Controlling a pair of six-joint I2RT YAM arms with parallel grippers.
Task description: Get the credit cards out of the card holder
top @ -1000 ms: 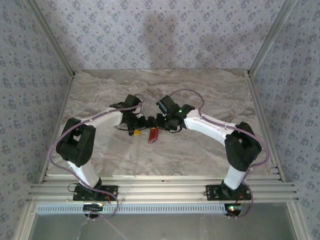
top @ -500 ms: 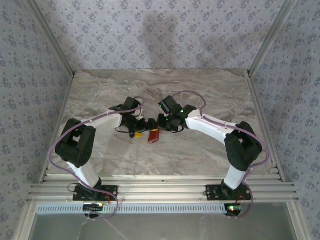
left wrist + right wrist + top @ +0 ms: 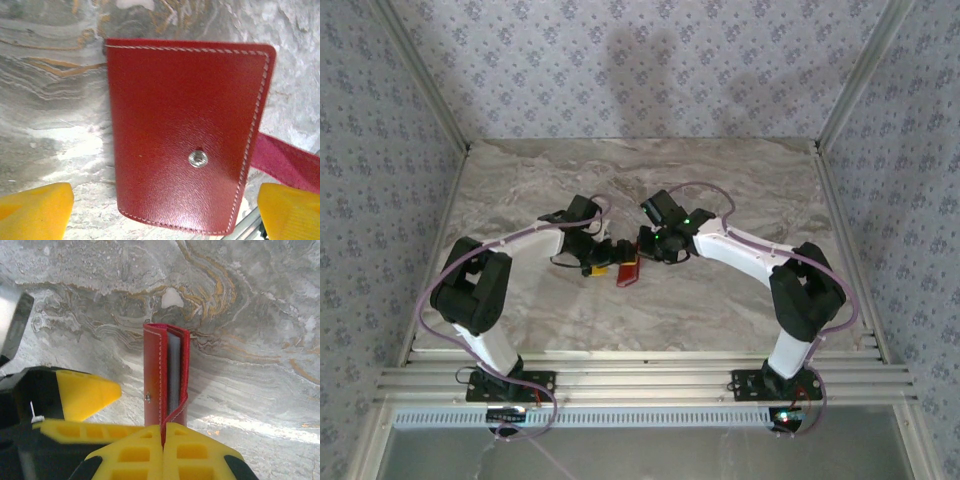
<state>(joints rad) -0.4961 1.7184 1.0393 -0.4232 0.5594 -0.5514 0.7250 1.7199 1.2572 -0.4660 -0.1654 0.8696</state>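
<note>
The red card holder is held up off the marble, its snap facing my left wrist camera. My right gripper is shut on the holder's thin red flap at the near end. A grey layer shows between the red walls; I cannot tell whether it is pocket or credit cards, which are hidden inside. My left gripper is open, one yellow fingertip on each side of the holder's broad face, apart from it. From above, the holder sits between the left gripper and the right gripper.
A red strap sticks out from behind the holder at the right. The marble table stretches behind and to both sides. Metal rails run along the near edge, and patterned walls enclose the table.
My left gripper has edged right, closer to the card holder. The right gripper has shifted slightly right and keeps its hold; the holder moves with it.
</note>
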